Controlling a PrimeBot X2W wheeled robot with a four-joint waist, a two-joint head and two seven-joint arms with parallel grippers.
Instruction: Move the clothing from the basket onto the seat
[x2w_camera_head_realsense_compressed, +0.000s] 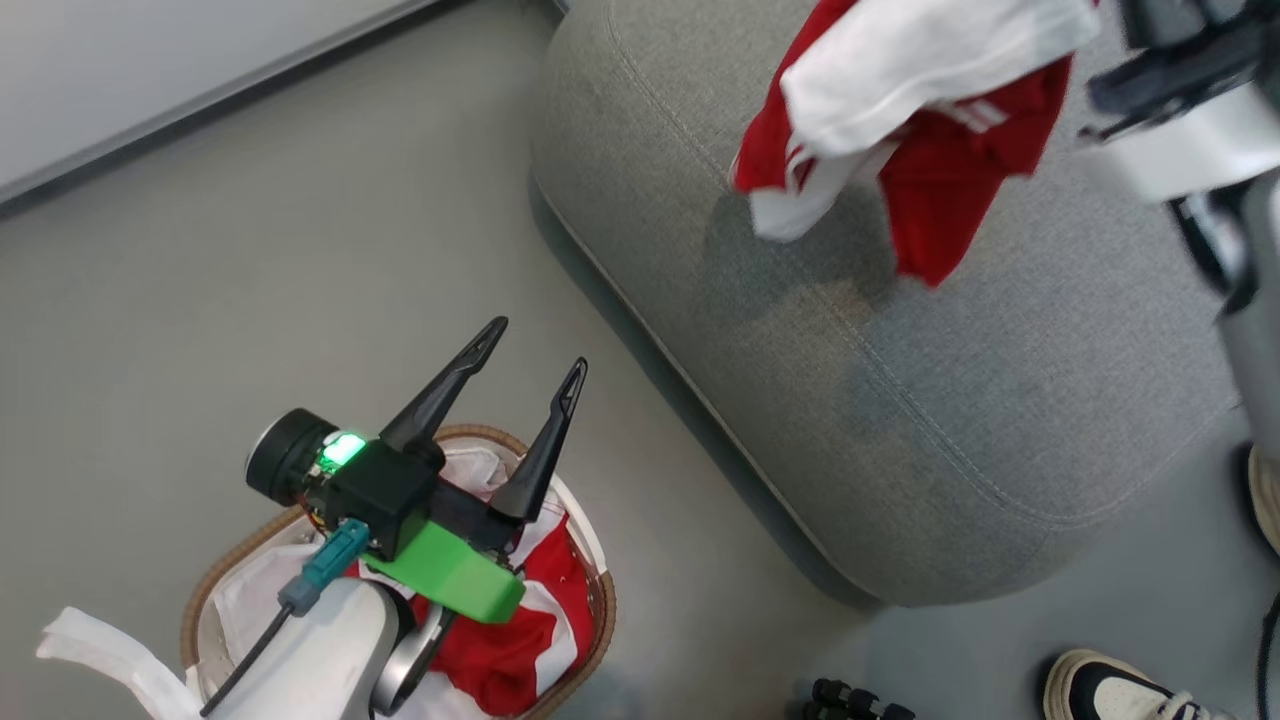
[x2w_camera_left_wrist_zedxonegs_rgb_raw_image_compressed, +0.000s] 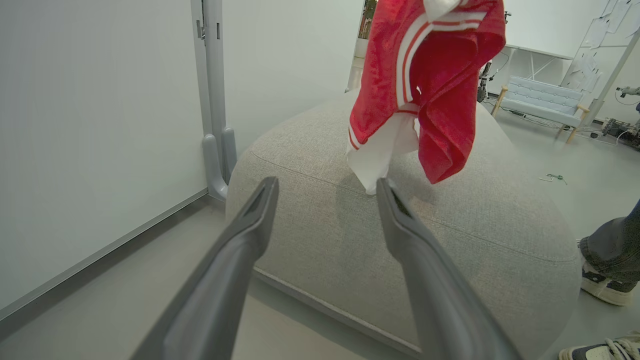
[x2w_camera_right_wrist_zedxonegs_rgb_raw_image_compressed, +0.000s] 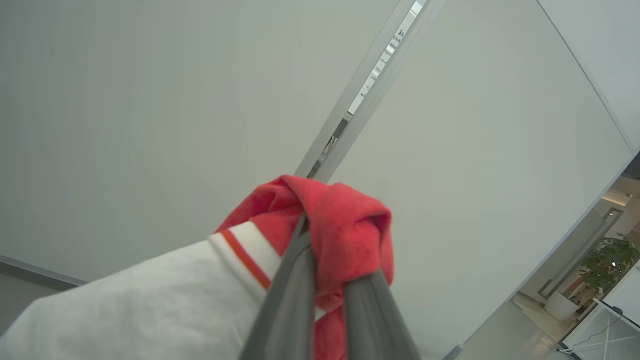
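Observation:
A red and white piece of clothing (x2w_camera_head_realsense_compressed: 900, 110) hangs above the grey seat (x2w_camera_head_realsense_compressed: 900, 400), clear of the cushion. My right gripper (x2w_camera_right_wrist_zedxonegs_rgb_raw_image_compressed: 327, 260) is shut on a bunched red fold of it. In the left wrist view the same clothing (x2w_camera_left_wrist_zedxonegs_rgb_raw_image_compressed: 430, 75) dangles over the seat (x2w_camera_left_wrist_zedxonegs_rgb_raw_image_compressed: 475, 240). More red and white clothing (x2w_camera_head_realsense_compressed: 510, 650) lies in the basket (x2w_camera_head_realsense_compressed: 480, 432) at the lower left. My left gripper (x2w_camera_head_realsense_compressed: 535, 355) hovers over the basket, open and empty, and its fingers point toward the seat. The left gripper (x2w_camera_left_wrist_zedxonegs_rgb_raw_image_compressed: 326, 184) holds nothing between its fingers.
A white handle sticks out at the basket's edge. A person's shoes (x2w_camera_head_realsense_compressed: 1100, 685) stand on the grey floor by the seat's near right side, and a trouser leg (x2w_camera_left_wrist_zedxonegs_rgb_raw_image_compressed: 610, 250) shows there too. A white wall (x2w_camera_head_realsense_compressed: 150, 70) runs along the far left.

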